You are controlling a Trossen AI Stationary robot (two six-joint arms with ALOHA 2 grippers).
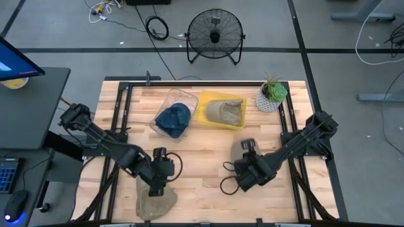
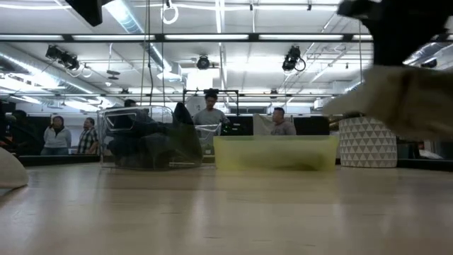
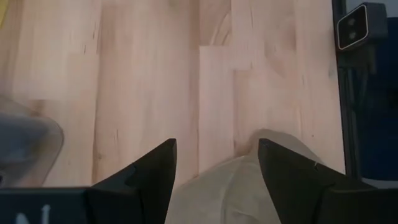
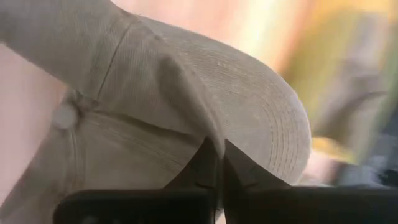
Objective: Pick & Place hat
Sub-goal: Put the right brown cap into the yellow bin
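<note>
Several hats are in view. My right gripper (image 1: 243,165) is shut on a beige cap (image 4: 186,93), near the middle of the table and lifted, as the low view shows (image 2: 414,99). My left gripper (image 1: 154,186) is open near the table's near edge. Its fingers hover well above a second beige hat (image 3: 249,186) that lies flat on the wood (image 1: 154,203). A third beige hat (image 1: 225,112) lies in a yellow bin (image 1: 205,101). A blue hat (image 1: 173,118) lies in a clear bin (image 1: 165,102). My right gripper pinches the cap's crown cloth (image 4: 193,127) between its two shut fingers (image 4: 239,168), between the top button (image 4: 65,115) and the brim (image 4: 280,137). The cap is lifted clear of the table (image 2: 414,99).
A potted plant (image 1: 273,94) in a white pot stands at the table's far right corner. The two bins sit side by side along the far edge. A black frame (image 1: 120,107) rims the table. A fan (image 1: 215,34) stands on the floor beyond. People stand in the room behind (image 2: 209,113).
</note>
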